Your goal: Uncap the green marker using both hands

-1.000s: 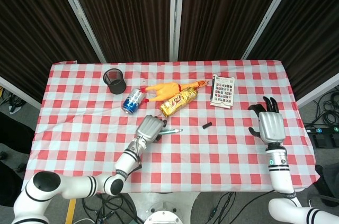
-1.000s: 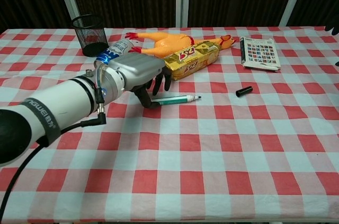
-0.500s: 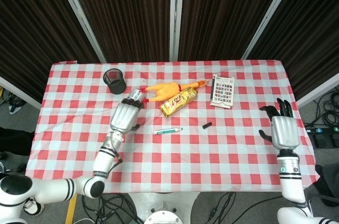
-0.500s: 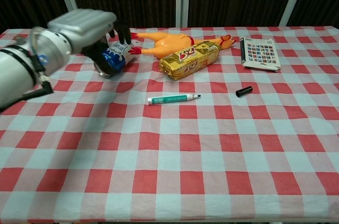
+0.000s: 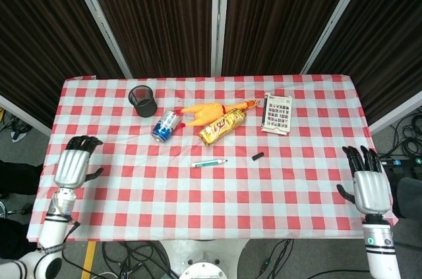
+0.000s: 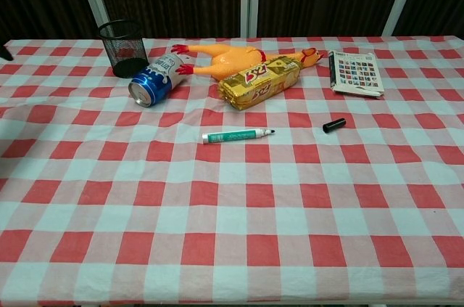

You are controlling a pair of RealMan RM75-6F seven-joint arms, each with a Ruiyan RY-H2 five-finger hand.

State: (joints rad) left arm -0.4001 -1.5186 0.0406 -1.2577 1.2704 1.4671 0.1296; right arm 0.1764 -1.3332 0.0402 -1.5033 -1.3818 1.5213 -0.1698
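The green marker [image 6: 237, 135] lies flat near the table's middle, long axis left to right, bare tip toward the robot's right. Its black cap [image 6: 333, 125] lies apart, further right. Both hands are empty with fingers spread: the left hand [image 5: 71, 165] at the left edge, the right hand [image 5: 369, 186] seemingly just off the right edge. The red-checked tablecloth [image 6: 290, 205] covers the table; dark curtains [image 5: 158, 15] hang behind.

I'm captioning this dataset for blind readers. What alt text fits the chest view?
An uncapped green marker lies on a red-checked tablecloth, its black cap apart to the right. Behind are a soda can on its side, a mesh cup, a rubber chicken, a gold snack pack and a booklet.
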